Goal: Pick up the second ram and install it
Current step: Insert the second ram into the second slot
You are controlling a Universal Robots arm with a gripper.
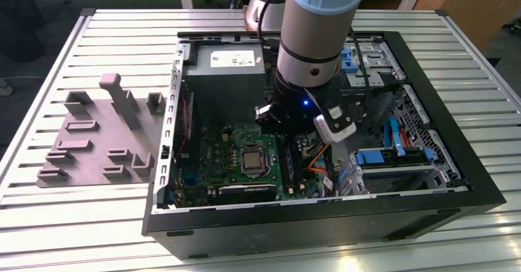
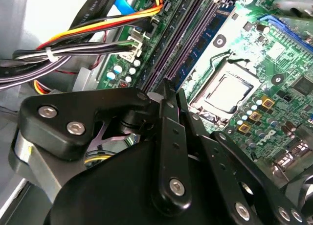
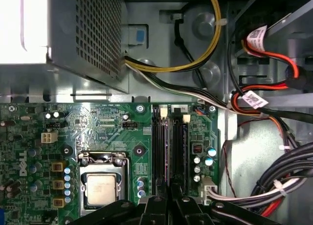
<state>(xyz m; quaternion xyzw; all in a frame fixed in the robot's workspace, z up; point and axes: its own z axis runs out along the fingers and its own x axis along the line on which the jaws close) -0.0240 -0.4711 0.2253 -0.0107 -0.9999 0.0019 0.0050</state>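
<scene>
From where I stand, only the Dell name on the motherboard comes out legibly. A white sticker [image 1: 232, 58] sits on top of the power supply [image 1: 224, 86], its print too fine to read. In the first wrist view, white tags [image 3: 256, 37] hang on the red cables [image 3: 288, 63], and small white lettering edges the motherboard [image 3: 105, 122].

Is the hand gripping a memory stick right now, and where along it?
Cannot be told. The hand sits low over the memory slots, its tips meeting a thin dark edge there; no hold is clear.
</scene>
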